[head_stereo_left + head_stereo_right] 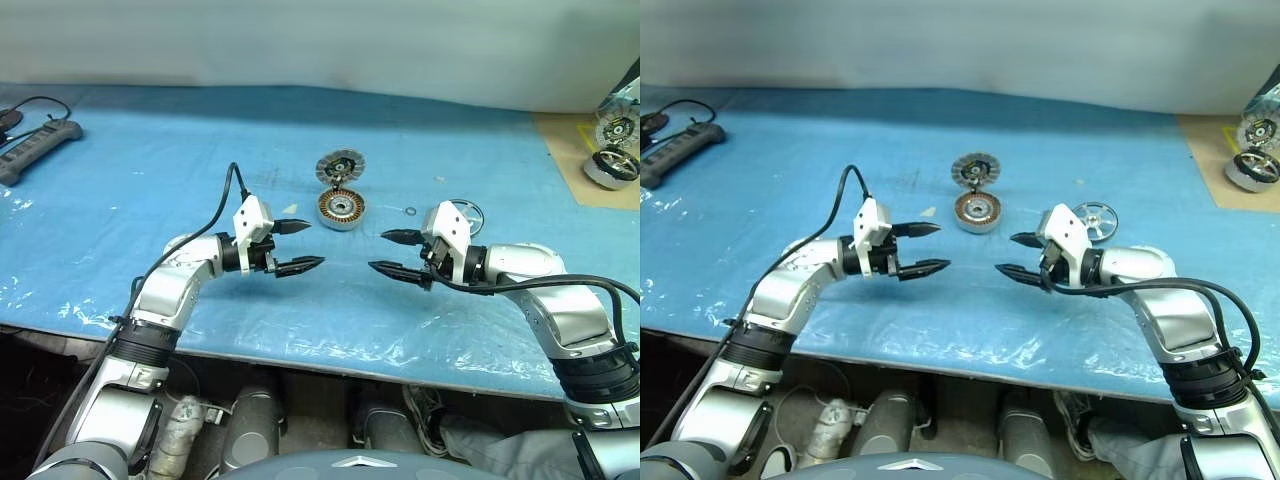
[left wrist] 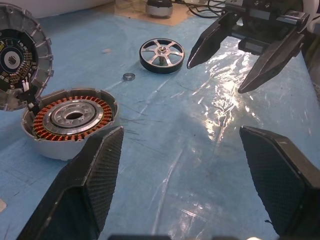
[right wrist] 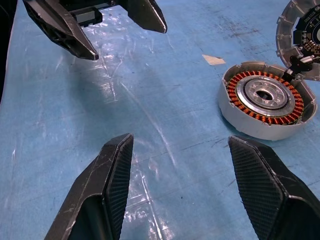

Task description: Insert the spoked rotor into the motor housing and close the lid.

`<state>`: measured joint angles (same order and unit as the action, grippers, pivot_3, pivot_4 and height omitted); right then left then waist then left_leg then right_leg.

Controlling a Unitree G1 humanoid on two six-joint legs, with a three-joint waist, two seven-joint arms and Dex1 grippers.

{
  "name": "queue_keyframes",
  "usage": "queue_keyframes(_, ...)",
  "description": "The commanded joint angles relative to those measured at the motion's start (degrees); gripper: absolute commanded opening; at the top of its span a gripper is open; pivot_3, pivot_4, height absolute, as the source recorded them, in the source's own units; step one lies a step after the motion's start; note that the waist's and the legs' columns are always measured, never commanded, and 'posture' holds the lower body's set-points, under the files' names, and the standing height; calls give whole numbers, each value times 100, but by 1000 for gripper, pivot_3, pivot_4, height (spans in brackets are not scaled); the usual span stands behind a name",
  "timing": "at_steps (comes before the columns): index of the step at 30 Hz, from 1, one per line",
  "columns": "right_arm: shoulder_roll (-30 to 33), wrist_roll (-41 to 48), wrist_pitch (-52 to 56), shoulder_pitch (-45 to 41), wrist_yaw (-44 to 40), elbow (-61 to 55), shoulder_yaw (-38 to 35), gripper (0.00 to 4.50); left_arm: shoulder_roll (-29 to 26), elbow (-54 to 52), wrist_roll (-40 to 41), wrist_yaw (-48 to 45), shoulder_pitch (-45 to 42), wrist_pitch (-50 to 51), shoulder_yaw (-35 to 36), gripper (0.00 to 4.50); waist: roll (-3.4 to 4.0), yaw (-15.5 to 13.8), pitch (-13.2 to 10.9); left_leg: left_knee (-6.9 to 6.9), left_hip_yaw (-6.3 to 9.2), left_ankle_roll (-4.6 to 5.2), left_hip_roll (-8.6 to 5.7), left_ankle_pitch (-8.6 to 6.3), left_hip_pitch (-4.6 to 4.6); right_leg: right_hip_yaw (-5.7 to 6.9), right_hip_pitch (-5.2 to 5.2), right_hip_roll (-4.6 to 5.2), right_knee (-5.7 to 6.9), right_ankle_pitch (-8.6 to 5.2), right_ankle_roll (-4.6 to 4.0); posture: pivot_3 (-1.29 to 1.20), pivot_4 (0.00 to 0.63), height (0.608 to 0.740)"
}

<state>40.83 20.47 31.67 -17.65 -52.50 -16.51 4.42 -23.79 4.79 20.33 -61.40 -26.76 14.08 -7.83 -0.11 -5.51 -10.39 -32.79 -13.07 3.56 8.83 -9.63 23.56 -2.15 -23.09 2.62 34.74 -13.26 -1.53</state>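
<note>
The motor housing [image 1: 341,208], a silver cup with copper windings, sits on the blue table at centre. Its lid [image 1: 341,167] stands tilted up, open, behind it, inner face towards me. The spoked rotor [image 1: 1095,219] lies flat to the right of the housing, just beyond my right gripper. My left gripper [image 1: 316,244] hovers open and empty, near and left of the housing, pointing right. Facing it, my right gripper [image 1: 377,251] is open and empty, near and right of the housing. The left wrist view shows the housing [image 2: 70,120], rotor [image 2: 161,54] and right gripper [image 2: 215,78].
A tiny metal washer [image 1: 410,211] lies between housing and rotor. Black-rimmed motor units [image 1: 612,165] rest on a tan board at the far right. A power strip [image 1: 40,145] with a cable lies far left. The table's front edge [image 1: 300,355] runs below both arms.
</note>
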Motion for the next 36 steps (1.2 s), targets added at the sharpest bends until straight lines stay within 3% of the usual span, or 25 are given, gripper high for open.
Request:
queue_keyframes(1,52,93,-58,-27,27,-80,-282,3205,0,-279,75,-34,-44,29,4,4012,0,0,0,0,0,0,0,0,0,1,0,0,0,0,0,0,150,740)
queue_keyframes(24,30,-345,-378,-590,-66,565,-46,3205,20,-9,-53,61,-184,-32,107,4012,0,3,0,0,0,7,2,6,5,16,2,6,1,-1,-2,0,150,740)
queue_keyframes(31,-166,-870,-516,-1534,-95,1367,470,3205,-59,142,-172,164,-63,-123,155,4012,0,33,0,0,0,1,6,14,4,26,0,7,9,-1,-2,0,150,740)
queue_keyframes(36,-675,-1423,-507,-2764,-201,2722,1095,3205,-26,119,-47,428,108,30,365,4012,0,61,0,0,1,1,7,16,9,33,-3,7,12,-3,-7,0,150,740)
